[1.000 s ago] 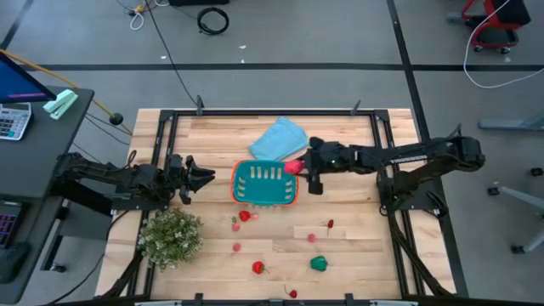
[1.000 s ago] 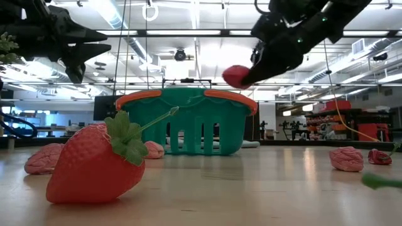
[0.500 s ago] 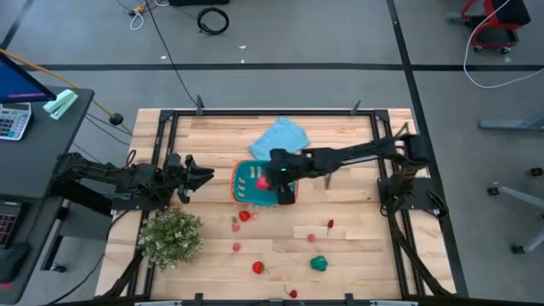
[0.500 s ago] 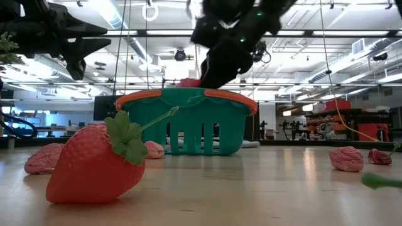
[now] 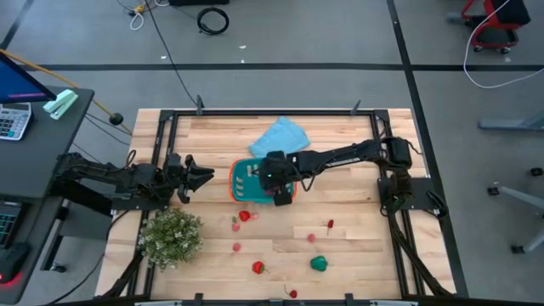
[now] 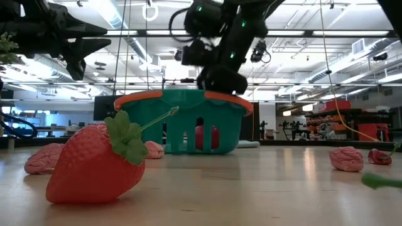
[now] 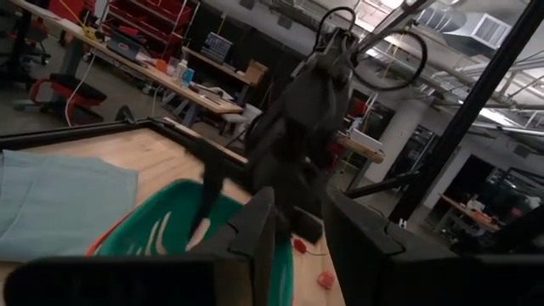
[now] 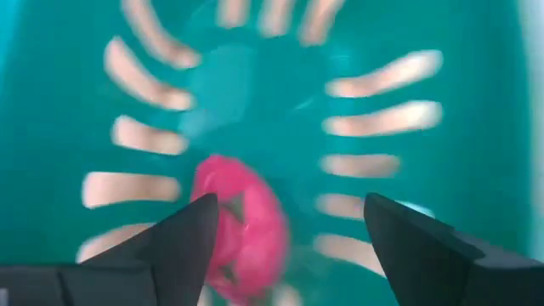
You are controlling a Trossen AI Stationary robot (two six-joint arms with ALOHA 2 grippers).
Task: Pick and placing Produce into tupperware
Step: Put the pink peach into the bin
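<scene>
The teal basket (image 5: 249,180) with its orange rim stands mid-table. My right gripper (image 8: 289,212) hangs open over its inside, fingers pointing down. A pink-red produce piece (image 8: 242,225) lies on the slotted floor under them, and shows through the slots (image 6: 204,137) in the low view. More red pieces (image 5: 244,216) (image 5: 258,267) and a green one (image 5: 318,263) lie on the wood nearer the near edge. A big strawberry (image 6: 94,163) fills the low view's foreground. My left gripper (image 7: 302,229) waits open to the left of the basket.
A light-blue cloth (image 5: 279,138) lies just beyond the basket. A bushy potted plant (image 5: 172,236) stands at the near left. Small red pieces (image 5: 330,224) (image 5: 292,293) dot the near right part of the table (image 5: 357,255). A black frame runs round the table's edges.
My right gripper has swung from the basket's right rim toward the table's left, over the basket, and dipped into it. It has let go of the red piece it carried, which has dropped and now lies on the basket's floor.
</scene>
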